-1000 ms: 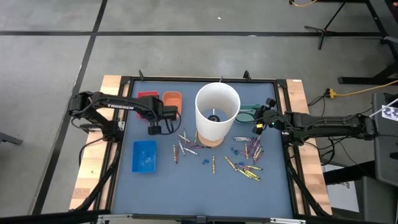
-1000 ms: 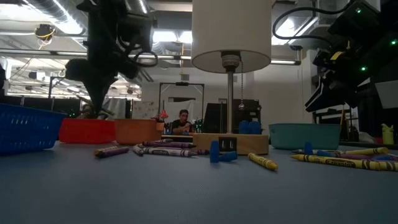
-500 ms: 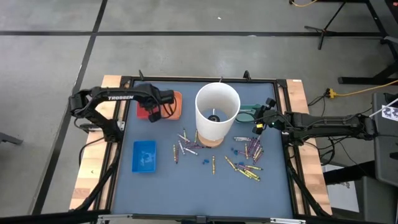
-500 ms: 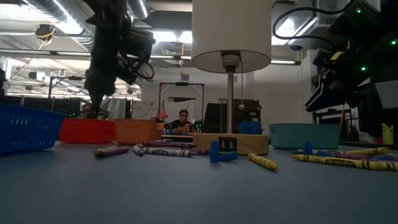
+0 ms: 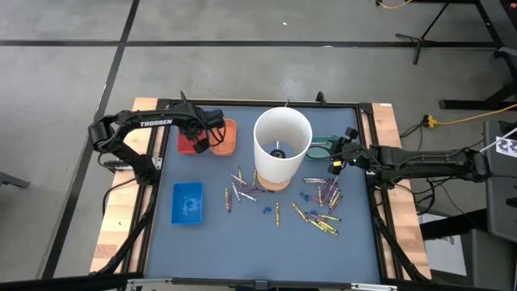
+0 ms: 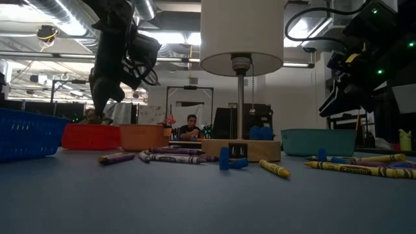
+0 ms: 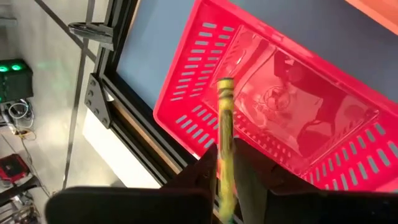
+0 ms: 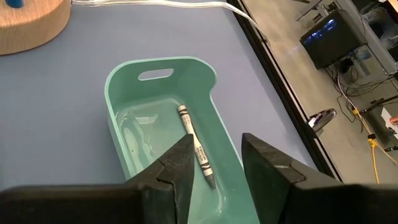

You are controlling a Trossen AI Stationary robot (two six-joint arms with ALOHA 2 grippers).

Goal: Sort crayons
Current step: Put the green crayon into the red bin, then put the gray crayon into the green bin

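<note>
Okay, your left gripper (image 7: pixel 225 163) hangs over the red tray (image 7: pixel 261 106) at the table's back-left, w/ a yellow crayon (image 7: pixel 224 134) upright btwn its fingers; can't tell if it's pinched or loose. Right gripper (image 8: pixel 214 163) sits over the teal tray (image 8: pixel 124 81), jaws apart, nothing in them; one grey crayon (image 8: pixel 196 149) lies inside. Loose crayons (image 5: pixel 323 212) are scattered by the white cylinder (image 5: pixel 282 145).

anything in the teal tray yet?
One grey crayon lies inside the teal tray, under the open right gripper. The tray's near end is hidden behind the fingers.
</note>
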